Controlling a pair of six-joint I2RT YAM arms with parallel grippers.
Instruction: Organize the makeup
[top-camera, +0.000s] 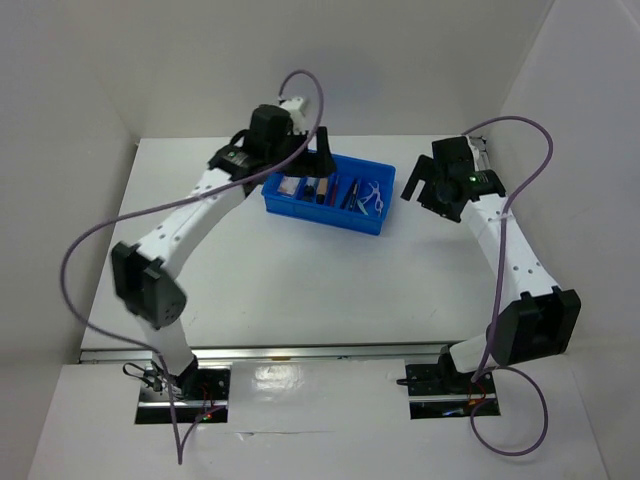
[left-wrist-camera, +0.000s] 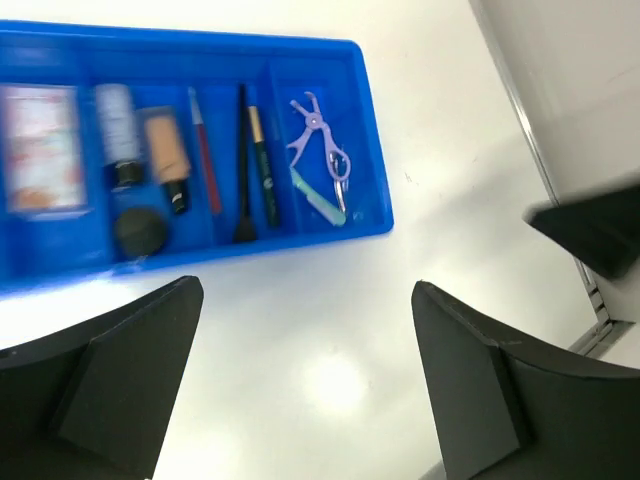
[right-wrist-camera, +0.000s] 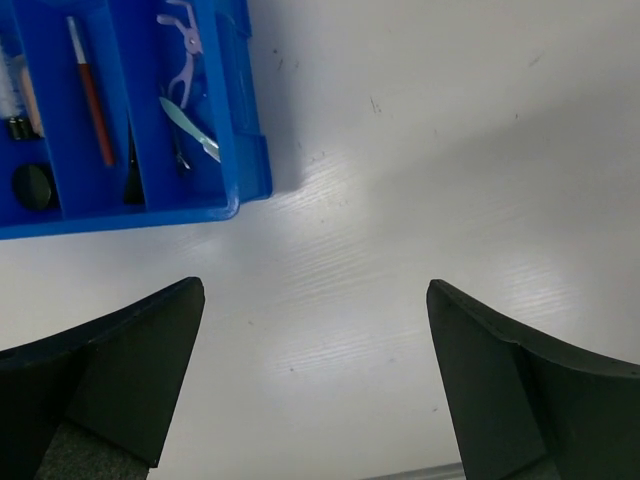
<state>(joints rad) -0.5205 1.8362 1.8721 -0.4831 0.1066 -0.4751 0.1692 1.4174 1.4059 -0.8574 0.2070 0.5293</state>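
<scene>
The makeup lies sorted in the blue compartment tray. In the left wrist view I see a pinkish packet, a grey cylinder, a beige black-tipped tube, a black round pot, a red pencil, a black brush, a green pencil and lilac and pale green tools. My left gripper is open and empty, raised over the tray's back left. My right gripper is open and empty, over bare table right of the tray.
The tray's right end shows in the right wrist view, with the red pencil and the lilac tool inside. White walls enclose the table on three sides. A metal rail runs along the near edge.
</scene>
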